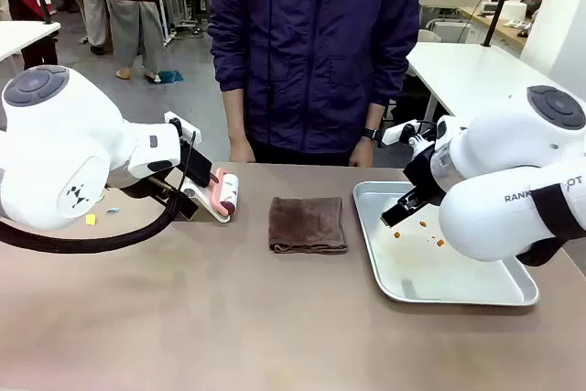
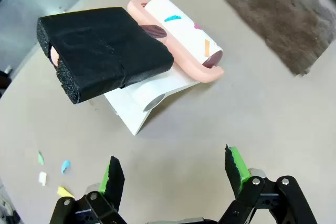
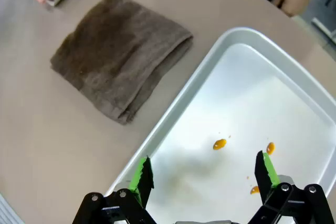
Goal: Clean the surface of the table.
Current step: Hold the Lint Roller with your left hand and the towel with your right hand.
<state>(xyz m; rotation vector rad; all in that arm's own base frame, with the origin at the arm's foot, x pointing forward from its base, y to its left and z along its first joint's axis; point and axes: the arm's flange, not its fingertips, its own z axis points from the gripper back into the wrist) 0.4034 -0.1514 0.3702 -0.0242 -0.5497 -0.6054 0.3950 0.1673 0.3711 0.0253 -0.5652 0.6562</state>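
L gripper (image 2: 176, 167) & R gripper (image 3: 205, 174) both empty, jaws apart — skewed grab at lint roller (image 2: 178, 40), left of the cloth (image 1: 308, 223), could tip it, leaving scraps (image 2: 65, 166) on the surface (image 1: 229, 318).

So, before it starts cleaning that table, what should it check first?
1. The left hand is open and empty: ok.
2. The right hand is open and empty: ok.
3. The lint roller rests on its stand, just ahead of the left hand: ok.
4. The table is free of litter: not ok, coloured paper scraps lie near the left hand.
5. The tray is clean: not ok, orange crumbs lie in it.
6. The person's hands are away from both robot hands: ok, at the far edge.
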